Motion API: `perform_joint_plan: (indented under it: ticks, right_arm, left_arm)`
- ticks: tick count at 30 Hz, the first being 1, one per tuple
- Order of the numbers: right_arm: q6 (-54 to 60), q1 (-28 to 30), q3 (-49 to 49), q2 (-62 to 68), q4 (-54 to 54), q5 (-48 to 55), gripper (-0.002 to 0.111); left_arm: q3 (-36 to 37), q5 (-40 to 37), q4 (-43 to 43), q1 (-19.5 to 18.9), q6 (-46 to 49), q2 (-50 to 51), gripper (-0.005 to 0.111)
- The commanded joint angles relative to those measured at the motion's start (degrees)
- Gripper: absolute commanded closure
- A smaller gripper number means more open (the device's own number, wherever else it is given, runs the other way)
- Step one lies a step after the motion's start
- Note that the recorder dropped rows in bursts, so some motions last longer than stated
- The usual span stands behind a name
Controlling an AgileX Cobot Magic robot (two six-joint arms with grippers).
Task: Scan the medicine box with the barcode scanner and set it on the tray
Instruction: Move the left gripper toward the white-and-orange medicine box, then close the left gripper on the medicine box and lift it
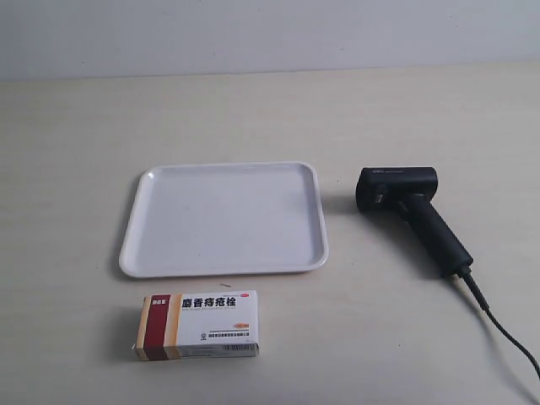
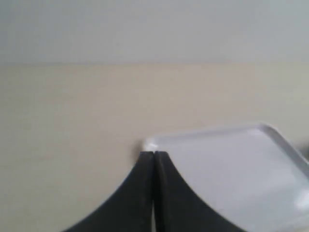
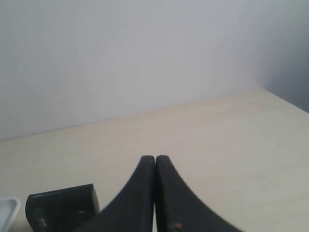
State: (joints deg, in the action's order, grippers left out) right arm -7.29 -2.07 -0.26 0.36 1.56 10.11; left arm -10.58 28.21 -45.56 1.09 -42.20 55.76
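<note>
1. Nearest to the exterior camera, on the pale wooden table [image 1: 76,152], lies the small white cardboard medicine box [image 1: 199,325] with a dark red and tan band at one end. It lies flat, its long axis running across the view, banded end toward the view's left. It is near the tray's front edge but does not touch it, and no gripper is close to it
2. In the middle stands the flat white plastic tray [image 1: 135,228] with rounded corners and a low rim. Nothing is in it
3. Beside the tray, at the exterior view's right, lies the black pistol-shaped plastic barcode scanner [image 1: 409,211] on its side, head toward the tray, handle and black cable [image 1: 498,325] running toward the near right corner
4. The left gripper [image 2: 153,155] has its jaws pressed together, holding nothing; a tray corner shows just beyond its tips
5. The right gripper [image 3: 155,159] also has its jaws together and empty. The scanner head shows close beside them, so I judge this arm the nearer one for the scanner, and the left arm for the box
</note>
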Motion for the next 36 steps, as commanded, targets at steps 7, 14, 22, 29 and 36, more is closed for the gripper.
perform_joint_plan:
  ticks: [7, 14, 22, 29, 36]
  right_arm:
    - [0.2, 0.4, 0.3, -0.4, 0.0, -4.8, 0.108]
    - [0.0, 0.4, 0.3, -0.4, 0.0, -4.8, 0.108]
    - [0.0, 0.4, 0.3, -0.4, 0.0, -5.5, 0.108]
    - [-0.4, 0.4, 0.3, -0.4, 0.5, -5.7, 0.108]
    - [-0.4, 0.4, 0.3, -0.4, 0.5, -5.7, 0.108]
  left_arm:
    - [-8.8, 20.3, -28.5, 16.1, 3.0, 28.2, 0.107]
    - [-8.9, 12.4, -23.1, 26.0, 12.5, 31.5, 0.089]
    - [-8.9, 11.5, -21.0, 26.3, 22.7, 36.7, 0.018]
    - [-10.5, 7.5, -18.2, 26.3, 27.1, 42.9, 0.012]
    - [-13.1, 7.5, -18.6, 26.3, 27.0, 47.9, 0.032]
